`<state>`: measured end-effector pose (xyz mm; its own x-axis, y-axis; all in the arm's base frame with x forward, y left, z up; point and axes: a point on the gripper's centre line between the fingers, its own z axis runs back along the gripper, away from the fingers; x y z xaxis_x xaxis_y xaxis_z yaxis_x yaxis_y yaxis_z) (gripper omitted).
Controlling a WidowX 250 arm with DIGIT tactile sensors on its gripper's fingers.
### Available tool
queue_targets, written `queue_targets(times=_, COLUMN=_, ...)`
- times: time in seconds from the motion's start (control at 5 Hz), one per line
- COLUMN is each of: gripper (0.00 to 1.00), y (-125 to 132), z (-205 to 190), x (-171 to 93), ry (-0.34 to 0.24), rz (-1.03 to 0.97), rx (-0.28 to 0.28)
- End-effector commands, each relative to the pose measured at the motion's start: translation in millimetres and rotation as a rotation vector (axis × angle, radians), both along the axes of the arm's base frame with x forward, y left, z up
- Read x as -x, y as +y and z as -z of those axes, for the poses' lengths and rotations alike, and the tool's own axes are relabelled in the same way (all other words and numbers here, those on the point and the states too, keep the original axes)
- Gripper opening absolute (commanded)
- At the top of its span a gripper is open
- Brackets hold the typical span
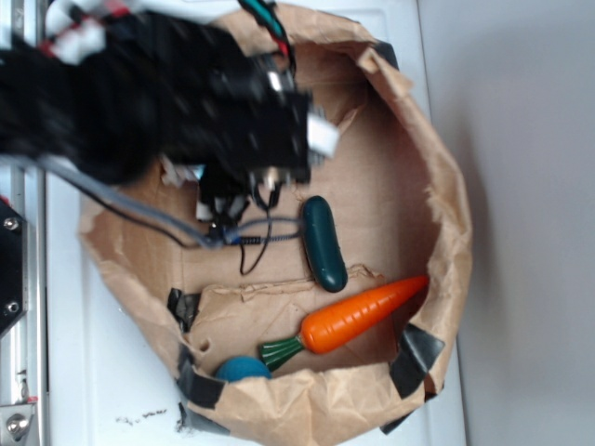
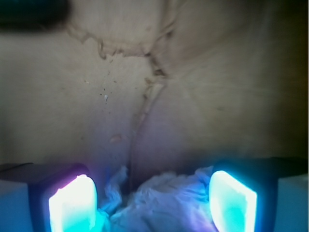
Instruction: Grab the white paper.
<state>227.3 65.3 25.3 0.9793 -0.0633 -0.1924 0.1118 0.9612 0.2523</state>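
My arm fills the upper left of the exterior view, a blurred black mass with grey cables trailing from it, reaching down into the brown paper bag (image 1: 437,186). The bag's torn walls are rolled outward and pinned with black tape (image 1: 416,358), which I judge is there to hold the mouth open so I can reach the floor inside.

From the wrist, my gripper (image 2: 152,200) hangs low over that floor. My left pad (image 2: 72,203) glows violet-white, a flat rounded block; the white paper (image 2: 159,203) sits in the gap, a soft, wrinkled wad with thin tissue-like folds, tinted blue by my own lights; then my right pad (image 2: 231,200) glows cyan. My fingers stand apart, one on each side of the wad, not yet pressing it, though how near the pads are to its edges is hard to tell. I judge I am placed this way so that a straight squeeze will gather it.

Beyond the wad the floor is matte brown paper, creased, with a ragged torn seam running up the middle.

Further right in the exterior view lie a smooth, dark green cucumber (image 1: 324,243), then a ridged orange carrot (image 1: 363,316) with a green stem, well clear of my fingers. A blue ball (image 1: 244,369) peeks out near the bag's lower wall.
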Motion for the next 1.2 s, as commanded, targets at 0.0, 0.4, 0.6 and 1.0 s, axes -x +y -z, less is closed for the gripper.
queue_targets(times=0.0, gripper=0.00, y=-4.3, z=5.5, x=-6.1, ry=-0.053, rz=-0.029, rx=-0.035)
queue_targets(times=0.4, gripper=0.00, y=-3.9, z=-12.2, x=-5.4, ry=-0.096, rz=-0.015, rx=0.030)
queue_targets(times=0.6, gripper=0.00, y=-4.7, z=-29.3, x=-2.6, ry=-0.109, rz=-0.008, rx=0.084)
queue_targets(times=1.0, gripper=0.00, y=-2.2, z=-109.9, x=1.4, ry=-0.154, rz=-0.019, rx=0.338)
